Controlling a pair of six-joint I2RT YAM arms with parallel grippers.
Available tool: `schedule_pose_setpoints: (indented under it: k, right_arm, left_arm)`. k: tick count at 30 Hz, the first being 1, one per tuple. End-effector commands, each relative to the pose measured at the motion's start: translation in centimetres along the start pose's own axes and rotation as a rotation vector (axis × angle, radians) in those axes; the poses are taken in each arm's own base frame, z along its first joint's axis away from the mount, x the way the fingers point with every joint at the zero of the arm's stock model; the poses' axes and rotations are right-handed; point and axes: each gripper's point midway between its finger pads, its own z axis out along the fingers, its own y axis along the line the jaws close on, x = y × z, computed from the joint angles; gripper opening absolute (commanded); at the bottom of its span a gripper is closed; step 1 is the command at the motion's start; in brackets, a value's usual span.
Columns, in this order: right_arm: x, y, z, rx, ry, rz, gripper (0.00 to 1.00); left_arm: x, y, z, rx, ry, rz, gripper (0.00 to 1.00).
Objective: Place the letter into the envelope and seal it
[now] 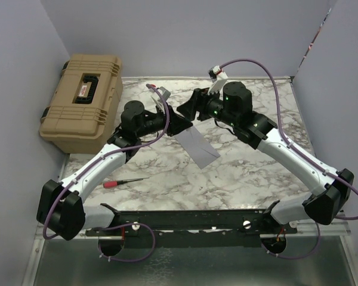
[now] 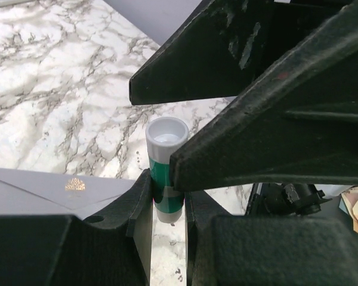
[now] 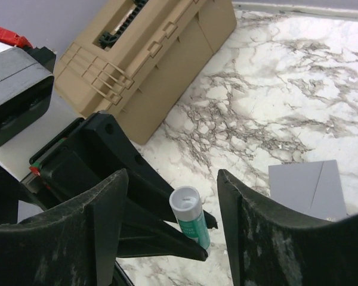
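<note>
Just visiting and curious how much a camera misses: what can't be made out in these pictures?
- Letter: in no view; whether it lies inside the envelope cannot be told.
- Glue stick: top view, lost among the arms; left wrist view, its label partly covered by the right end effector closing on it.
- Gold emblem on the envelope, left wrist view: too small to read.

I can't pick out a single readable word or number on any feed. The closest thing to a sign is a small gold emblem (image 2: pixel 74 185) printed on the envelope (image 2: pixel 24 190), seen from the left wrist. It may be a crest or ornament, but the view is too soft to tell. The tan case (image 1: pixel 77 116) carries a small red-and-white label (image 1: pixel 83 90) beside its handle, too small to read. The glue stick (image 2: pixel 165 173) has a plain green band with nothing legible on it.
</note>
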Motion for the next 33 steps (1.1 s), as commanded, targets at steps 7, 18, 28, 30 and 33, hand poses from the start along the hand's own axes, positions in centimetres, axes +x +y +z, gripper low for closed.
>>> schedule_pose_setpoints:
  k: [7, 18, 28, 30, 33]
  right_arm:
    - [0.9, -0.7, 0.0, 0.04, 0.072, -0.08, 0.53]
    - [1.5, -0.6, 0.2, 0.03, 0.101, -0.078, 0.34]
    - [1.8, 4.4, -3.2, -0.334, 0.104, -0.328, 0.0]
    - [2.6, 6.9, -5.2, -0.539, 0.095, -0.424, 0.0]
    - [4.1, 9.8, -8.7, -0.808, 0.095, -0.539, 0.0]
  left_arm:
    - [-1.6, -1.3, -0.3, 0.027, -0.012, -0.011, 0.0]
    - [-1.9, -2.0, -0.4, 0.055, -0.011, -0.009, 0.0]
    - [0.1, -6.3, -2.2, 0.304, 0.097, 0.07, 0.0]
    - [0.5, -7.4, -2.8, 0.376, 0.12, 0.102, 0.0]
    - [0.7, -8.6, -3.6, 0.448, 0.138, 0.136, 0.0]
